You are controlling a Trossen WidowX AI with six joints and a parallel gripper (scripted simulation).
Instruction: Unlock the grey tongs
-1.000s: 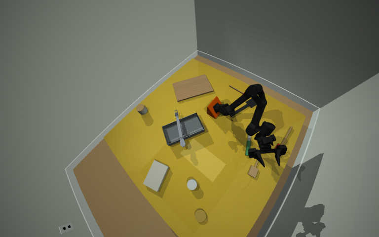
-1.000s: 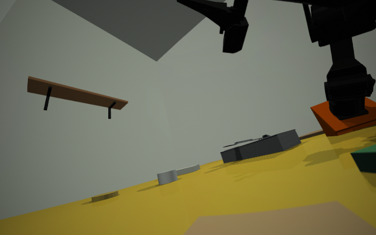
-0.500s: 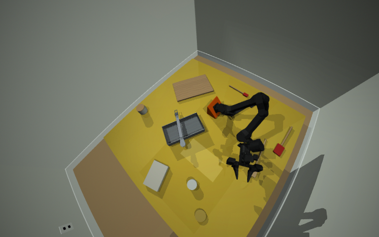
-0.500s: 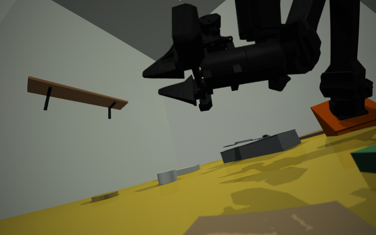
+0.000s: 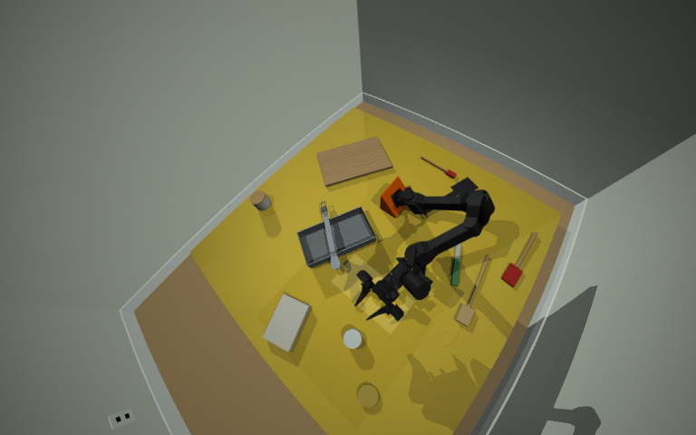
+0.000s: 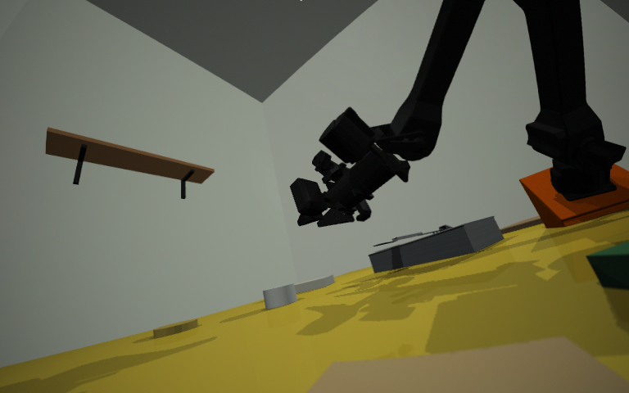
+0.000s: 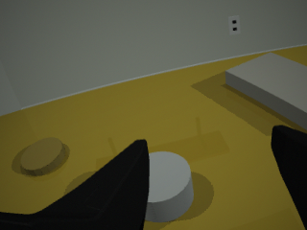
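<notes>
The grey tongs lie shut across the left part of the dark roasting tin, with one end sticking out over its near edge. The wooden board lies flat beyond the tin, near the back wall. My gripper is open and empty. It hangs above the yellow mat, in front of and to the right of the tin, well apart from the tongs. In the wrist view it looks down at a low white cylinder.
A flat white box and a wooden disc lie on the near side. A green-handled tool, a wooden spatula and a red spatula lie to the right. A jar stands at the left. The arm stands on an orange base.
</notes>
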